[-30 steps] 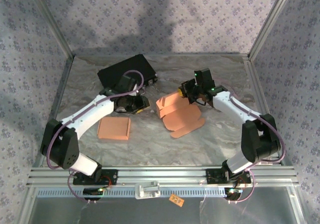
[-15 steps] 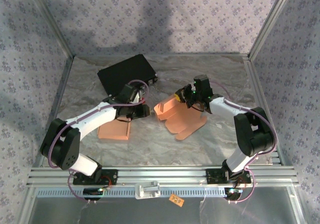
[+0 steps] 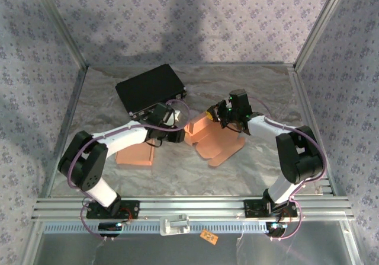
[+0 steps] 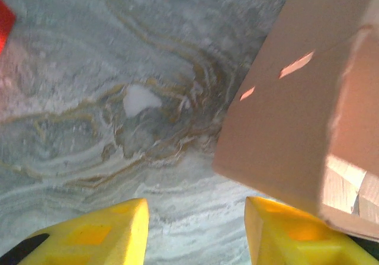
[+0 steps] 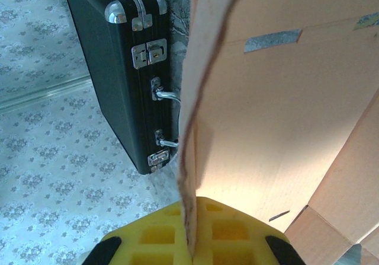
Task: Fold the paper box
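- Box [image 3: 220, 147] mid-desk [image 3: 254, 93], half folded: one wall raised at the far left end, flaps lying flat on the near side.
- Right end effector [image 3: 213, 114] at the raised wall's top edge, clamped tight on it.
- Right wrist view confirms: cardboard edge running straight down into the gap between the yellow fingers [image 5: 148, 238], no slack visible.
- Left end effector [image 3: 177, 128] just left of the box, low over the desk, partly open, holding nothing.
- Left wrist view: fingers [image 4: 98, 232] apart with bare marbled desk between them; box corner overlapping the right-hand finger, contact unclear.
- Narrow slots visible in the box panels in both wrist views.
- Flat box [image 3: 135, 154] left of centre, partly under the left forearm, apart from the half-folded one.
- Black case [image 3: 148, 87] at back left, lying flat behind the left arm; latches and handle on the side facing the box, seen close in the right wrist view.
- Small red patch [image 4: 3, 16] at the top-left edge of the left wrist view; can't identify.
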`<state>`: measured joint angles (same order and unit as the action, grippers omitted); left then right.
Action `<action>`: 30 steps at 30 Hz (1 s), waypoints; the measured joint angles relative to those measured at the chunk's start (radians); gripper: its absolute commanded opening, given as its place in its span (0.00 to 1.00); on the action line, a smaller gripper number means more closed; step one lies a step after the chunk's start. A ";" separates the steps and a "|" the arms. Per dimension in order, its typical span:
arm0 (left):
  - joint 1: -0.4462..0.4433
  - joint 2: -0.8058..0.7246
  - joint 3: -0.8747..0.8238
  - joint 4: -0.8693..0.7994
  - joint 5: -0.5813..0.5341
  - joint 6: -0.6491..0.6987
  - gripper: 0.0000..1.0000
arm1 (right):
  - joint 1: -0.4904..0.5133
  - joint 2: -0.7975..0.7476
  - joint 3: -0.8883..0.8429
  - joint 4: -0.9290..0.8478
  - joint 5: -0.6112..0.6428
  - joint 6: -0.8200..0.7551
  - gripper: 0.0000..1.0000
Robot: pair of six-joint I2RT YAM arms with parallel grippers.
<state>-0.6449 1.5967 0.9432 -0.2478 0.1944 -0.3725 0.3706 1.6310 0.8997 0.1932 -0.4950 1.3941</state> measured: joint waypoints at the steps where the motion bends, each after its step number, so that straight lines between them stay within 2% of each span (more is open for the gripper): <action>1: -0.004 0.000 -0.002 0.017 0.002 0.011 0.47 | 0.000 0.000 0.000 0.004 0.000 0.000 0.00; 15: -0.061 0.026 -0.018 0.122 0.005 0.042 0.48 | -0.002 0.009 -0.006 0.050 -0.003 0.004 0.00; 30: -0.152 0.046 -0.017 0.151 -0.151 -0.035 0.39 | 0.023 -0.019 -0.163 0.291 0.025 0.029 0.00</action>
<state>-0.7967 1.6424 0.9264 -0.0967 0.0437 -0.4076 0.3939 1.6119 0.7364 0.4843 -0.4698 1.4231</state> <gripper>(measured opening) 0.409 0.051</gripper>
